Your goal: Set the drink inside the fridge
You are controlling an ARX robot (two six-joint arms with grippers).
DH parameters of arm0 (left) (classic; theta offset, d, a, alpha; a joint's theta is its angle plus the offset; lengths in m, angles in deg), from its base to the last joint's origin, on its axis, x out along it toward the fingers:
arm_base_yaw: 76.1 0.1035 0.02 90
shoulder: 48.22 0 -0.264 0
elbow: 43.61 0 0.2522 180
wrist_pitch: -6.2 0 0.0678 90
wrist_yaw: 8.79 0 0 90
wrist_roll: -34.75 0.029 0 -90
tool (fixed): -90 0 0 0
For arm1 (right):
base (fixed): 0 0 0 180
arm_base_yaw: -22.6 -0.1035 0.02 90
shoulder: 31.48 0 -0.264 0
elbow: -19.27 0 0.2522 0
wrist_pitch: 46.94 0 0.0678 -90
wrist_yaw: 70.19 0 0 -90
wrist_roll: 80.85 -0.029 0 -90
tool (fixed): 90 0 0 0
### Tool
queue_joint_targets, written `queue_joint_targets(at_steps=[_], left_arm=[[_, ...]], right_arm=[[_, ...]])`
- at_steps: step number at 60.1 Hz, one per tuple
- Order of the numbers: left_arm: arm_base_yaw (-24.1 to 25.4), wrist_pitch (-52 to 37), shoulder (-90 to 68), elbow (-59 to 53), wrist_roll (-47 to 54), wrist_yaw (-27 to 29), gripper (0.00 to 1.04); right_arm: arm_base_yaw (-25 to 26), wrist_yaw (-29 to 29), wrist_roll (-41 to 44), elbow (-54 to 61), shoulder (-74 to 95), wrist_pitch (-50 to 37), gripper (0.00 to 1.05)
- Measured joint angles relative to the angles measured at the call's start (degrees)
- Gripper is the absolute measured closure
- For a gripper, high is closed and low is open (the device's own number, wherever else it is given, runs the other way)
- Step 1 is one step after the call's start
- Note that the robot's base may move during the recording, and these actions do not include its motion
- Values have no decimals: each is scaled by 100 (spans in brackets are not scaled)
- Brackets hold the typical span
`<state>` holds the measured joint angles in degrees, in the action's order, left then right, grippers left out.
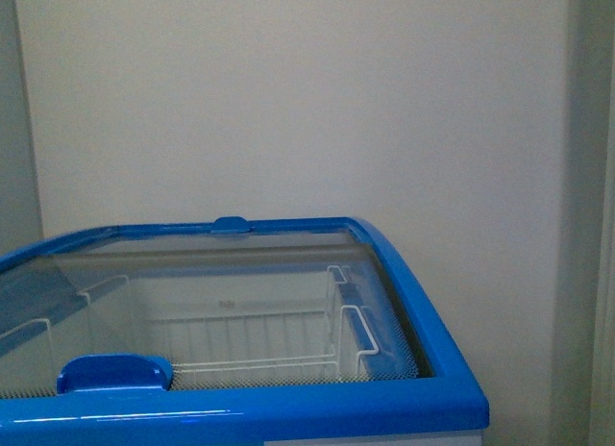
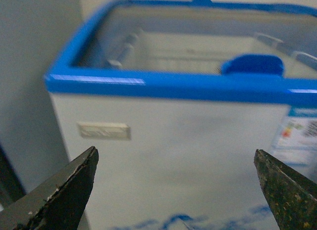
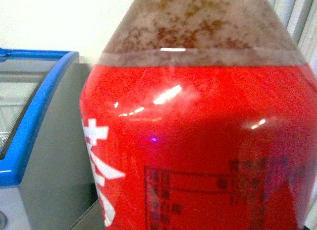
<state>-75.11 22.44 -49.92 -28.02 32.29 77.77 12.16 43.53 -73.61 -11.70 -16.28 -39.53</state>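
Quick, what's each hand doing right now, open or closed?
Left hand: open, empty.
Right hand: fingers out of view; drink bottle fills its camera, probably held, cannot confirm.

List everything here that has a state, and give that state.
Fridge, glass lids look shut.
Wire basket, inside the fridge, nothing seen in it.
Left claw, open, holding nothing.
Drink, outside the fridge, filled past its label; cap out of view.

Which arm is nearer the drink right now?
Right. The drink fills the right wrist view, close against that camera. The left gripper, open, faces the fridge front, with no drink in its view.
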Motion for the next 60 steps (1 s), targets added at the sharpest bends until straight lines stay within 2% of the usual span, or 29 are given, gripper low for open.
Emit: queue_joint_targets(at_steps=[6, 12, 16, 21, 24, 33, 40, 47, 60], left_arm=[[286, -118, -870, 275, -339, -691, 8], [509, -892, -1950, 629, -223, -1237, 8], [682, -1939, -3182, 1143, 310, -1801, 8], [811, -3161, -4682, 1770, 1532, -2516, 8], [839, -3493, -5490, 2175, 2319, -2948, 8], [787, -3029, -7134, 3274, 4448, -3869, 8], [603, -2583, -7919, 3998, 5810, -3980, 8], [455, -2273, -8393, 4586, 6424, -3989, 8], [289, -1985, -9016, 5281, 6688, -3980, 8]], right_arm=[[0, 4, 0, 0, 2, 2, 68], [-11, -28, 0, 0, 2, 0, 68], [-11, -7, 0, 0, 2, 0, 68], [-11, 4, 2, 0, 2, 0, 68], [-11, 2, 2, 0, 2, 2, 68], [-11, 4, 7, 0, 2, 0, 68], [-11, 2, 7, 0, 2, 0, 68], [-11, 4, 7, 0, 2, 0, 68], [-11, 4, 7, 0, 2, 0, 68]])
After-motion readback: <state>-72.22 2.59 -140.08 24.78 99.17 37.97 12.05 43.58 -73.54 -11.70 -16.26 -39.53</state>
